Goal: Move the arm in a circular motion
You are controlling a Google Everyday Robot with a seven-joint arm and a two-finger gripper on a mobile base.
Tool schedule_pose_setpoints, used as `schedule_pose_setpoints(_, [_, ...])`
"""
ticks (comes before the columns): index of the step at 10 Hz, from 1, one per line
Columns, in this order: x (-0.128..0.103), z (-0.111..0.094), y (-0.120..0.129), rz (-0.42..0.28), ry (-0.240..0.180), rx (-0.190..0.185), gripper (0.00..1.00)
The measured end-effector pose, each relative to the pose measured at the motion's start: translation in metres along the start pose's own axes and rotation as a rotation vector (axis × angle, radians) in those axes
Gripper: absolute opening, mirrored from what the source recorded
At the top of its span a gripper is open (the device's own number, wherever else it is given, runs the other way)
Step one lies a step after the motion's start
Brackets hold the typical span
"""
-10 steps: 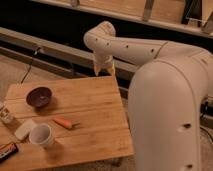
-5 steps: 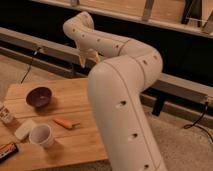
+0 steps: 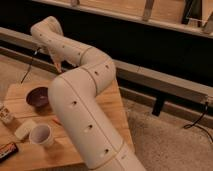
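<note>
Arm [image 3: 82, 100] rises from 6 o'clock and folds toward 10 o'clock, held high above the table [image 3: 120, 115] for free sweeping. The gripper [image 3: 57, 65] hangs over the far edge, apparently empty; it is part open.

A glossy cream-white robot arm [image 3: 82, 115] rises in front of a wooden table [image 3: 119, 114], bends back to the left and ends in a small gripper [image 3: 57, 65] pointing down above the table's far edge, near a dark bowl [image 3: 37, 96] and a white cup [image 3: 41, 135].
</note>
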Motion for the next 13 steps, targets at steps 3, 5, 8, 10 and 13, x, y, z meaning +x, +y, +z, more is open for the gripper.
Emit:
schedule_pose_setpoints(3, [0.008,0.0,0.081,-0.231,0.048,-0.049,0.65])
schedule_pose_setpoints(5, [0.024,-0.014,0.125,-0.394,0.066,-0.081,0.65])
schedule_pose_setpoints(8, [0.072,-0.059,0.155,-0.576,0.074,-0.125,0.65])
schedule_pose_setpoints(10, [0.114,-0.086,0.155,-0.647,0.076,-0.135,0.65])
schedule_pose_setpoints(13, [0.176,-0.094,0.154,-0.711,0.118,-0.153,0.65])
